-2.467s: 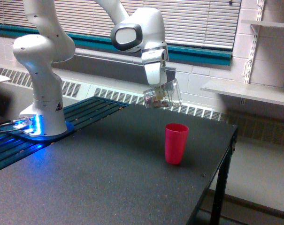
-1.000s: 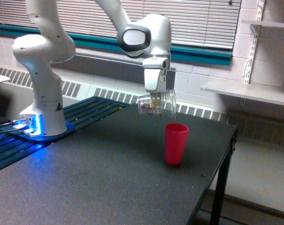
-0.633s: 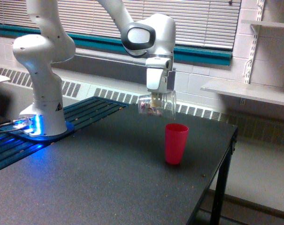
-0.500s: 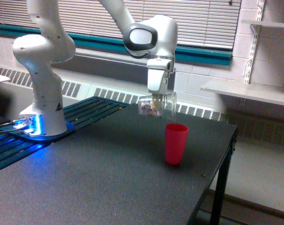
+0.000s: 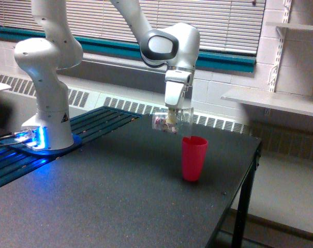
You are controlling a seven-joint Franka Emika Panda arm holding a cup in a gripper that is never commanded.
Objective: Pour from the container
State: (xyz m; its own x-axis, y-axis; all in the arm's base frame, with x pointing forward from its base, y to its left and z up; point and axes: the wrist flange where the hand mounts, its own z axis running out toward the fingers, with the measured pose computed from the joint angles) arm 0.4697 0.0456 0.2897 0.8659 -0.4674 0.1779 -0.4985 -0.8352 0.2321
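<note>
In the exterior view, my gripper (image 5: pixel 172 114) points down from the wrist and is closed on the container (image 5: pixel 172 121), which hangs directly beneath it, tipped on its side with its mouth toward the exterior view's right. The small pieces inside sit toward the closed end, at the exterior view's left. The container hovers above the table (image 5: pixel 120 196), its mouth just above and left of the red cup (image 5: pixel 193 158).

Single exterior view — looked from above table (image 5: pixel 120 206) height, slightly downward, mid-range, toward wall w/ blinds (image 5: pixel 213 20). Arm base (image 5: pixel 47 129) at view's left — table edge at right.
</note>
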